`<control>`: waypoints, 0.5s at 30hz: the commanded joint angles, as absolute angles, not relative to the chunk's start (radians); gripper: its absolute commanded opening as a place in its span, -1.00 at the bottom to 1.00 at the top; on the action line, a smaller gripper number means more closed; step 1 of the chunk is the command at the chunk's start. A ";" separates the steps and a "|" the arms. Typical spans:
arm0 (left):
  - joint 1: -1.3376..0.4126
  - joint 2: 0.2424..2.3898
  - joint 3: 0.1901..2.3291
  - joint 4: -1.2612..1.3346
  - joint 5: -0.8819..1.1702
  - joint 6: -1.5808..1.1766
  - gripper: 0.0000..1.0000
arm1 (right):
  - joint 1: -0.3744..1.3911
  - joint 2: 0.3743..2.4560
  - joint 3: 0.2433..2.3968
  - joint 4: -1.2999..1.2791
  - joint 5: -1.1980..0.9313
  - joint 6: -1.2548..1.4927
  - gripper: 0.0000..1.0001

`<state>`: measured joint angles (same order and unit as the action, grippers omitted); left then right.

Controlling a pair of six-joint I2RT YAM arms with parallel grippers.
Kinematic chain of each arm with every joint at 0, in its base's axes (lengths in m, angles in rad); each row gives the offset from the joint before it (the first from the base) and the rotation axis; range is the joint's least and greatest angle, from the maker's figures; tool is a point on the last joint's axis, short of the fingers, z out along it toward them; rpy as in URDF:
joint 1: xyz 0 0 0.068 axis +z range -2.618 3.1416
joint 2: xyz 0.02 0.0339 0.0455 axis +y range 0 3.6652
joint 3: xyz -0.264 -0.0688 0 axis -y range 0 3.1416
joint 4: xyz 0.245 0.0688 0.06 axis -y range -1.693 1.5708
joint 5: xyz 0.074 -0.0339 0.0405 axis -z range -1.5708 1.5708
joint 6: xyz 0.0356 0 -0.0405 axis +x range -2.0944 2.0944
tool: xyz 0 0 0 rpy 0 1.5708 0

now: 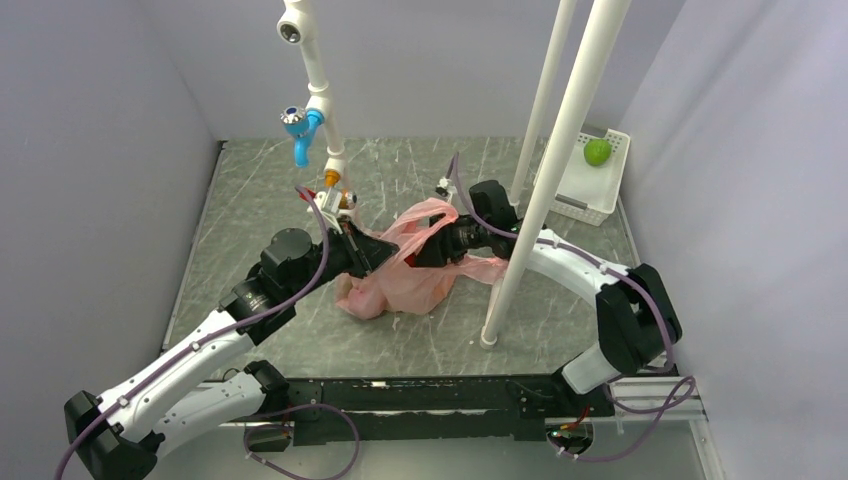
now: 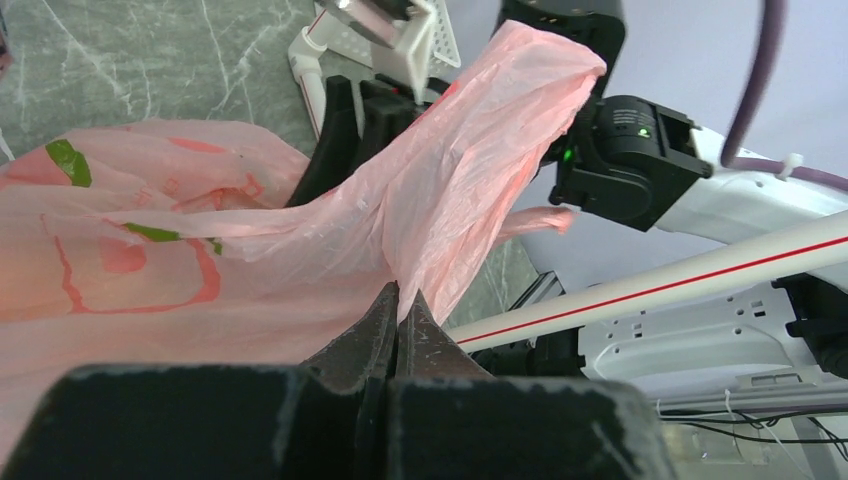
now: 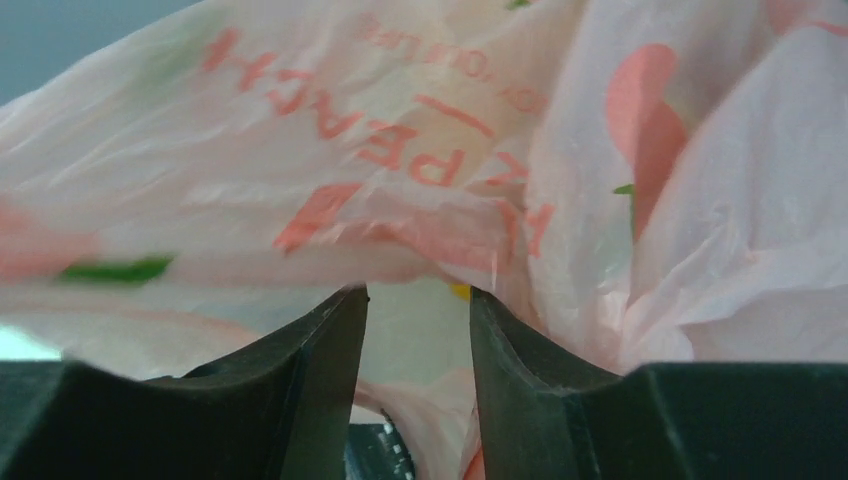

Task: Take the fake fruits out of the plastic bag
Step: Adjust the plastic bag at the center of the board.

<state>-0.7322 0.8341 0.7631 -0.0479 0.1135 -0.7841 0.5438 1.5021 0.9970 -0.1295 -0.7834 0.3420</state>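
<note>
Plastic bag (image 1: 400, 285) is lying crumpled on the table (image 1: 260, 180) just to the left of the white pole (image 1: 530, 215), near its foot, with one flap being lifted up off the heap. Left gripper (image 2: 400, 300) is reaching in from the side of the bag away from the pole and is clamping a fold of the pink film, jaws fully together on it, pulling the film up into a tent. Right gripper (image 3: 418, 292) is coming in from the pole side, nose pushed right up against the bag; its jaws are standing parted with a clear gap and nothing looks to be clamped between them (film is draped just beyond the tips, not pinched as far as I can tell). Apart from a green one in the white basket, fake fruits are not showing clearly anywhere, so presumably inside the bag; a small yellow speck (image 3: 460, 291) between the right fingers could be one, too small to say. Step in hand looks like finding the mouth and reaching in. To do it well: left should be holding the film high and taut so the opening is gaping toward the pole, right should be going in with jaws apart, under the film not into it, and closing only once a fruit and no plastic is sitting between the fingers.
</note>
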 commanded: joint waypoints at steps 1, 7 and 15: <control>-0.730 0.813 0.798 0.004 0.128 -0.809 -1.00 | 0.539 1.527 0.987 -0.146 -0.409 0.361 0.04; -0.729 0.746 0.777 -0.184 0.039 -0.793 -1.00 | 0.520 1.488 0.959 -0.235 -0.044 0.381 0.30; -0.730 0.567 0.576 -0.298 -0.050 -0.829 -1.00 | 0.529 1.376 0.823 -0.087 -0.381 0.208 0.79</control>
